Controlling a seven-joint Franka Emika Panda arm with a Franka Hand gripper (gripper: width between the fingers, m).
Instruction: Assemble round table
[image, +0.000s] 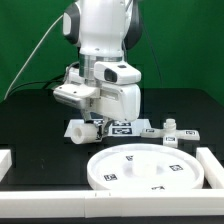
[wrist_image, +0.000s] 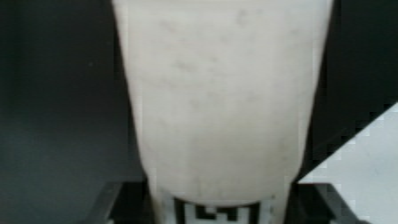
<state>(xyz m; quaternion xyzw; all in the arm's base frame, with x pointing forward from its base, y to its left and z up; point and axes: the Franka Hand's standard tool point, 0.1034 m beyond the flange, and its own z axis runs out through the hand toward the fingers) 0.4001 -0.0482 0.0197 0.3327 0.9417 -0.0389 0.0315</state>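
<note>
The white round tabletop disc (image: 150, 170) lies flat on the black table in the front right of the exterior view, with small square tags on it. The short thick white cylinder leg (image: 80, 130) lies on the table behind the disc, to the exterior view's left. My gripper (image: 93, 124) is lowered over it. In the wrist view the leg (wrist_image: 222, 90) fills the middle and shows a tag at its near end. It sits between my dark fingers (wrist_image: 125, 200), which press against its sides. My gripper (wrist_image: 222, 195) is shut on the leg.
The marker board (image: 135, 128) lies just behind the leg in the exterior view, with small white parts (image: 171, 126) near it. White border rails (image: 60, 205) run along the front and the sides. A green backdrop stands behind.
</note>
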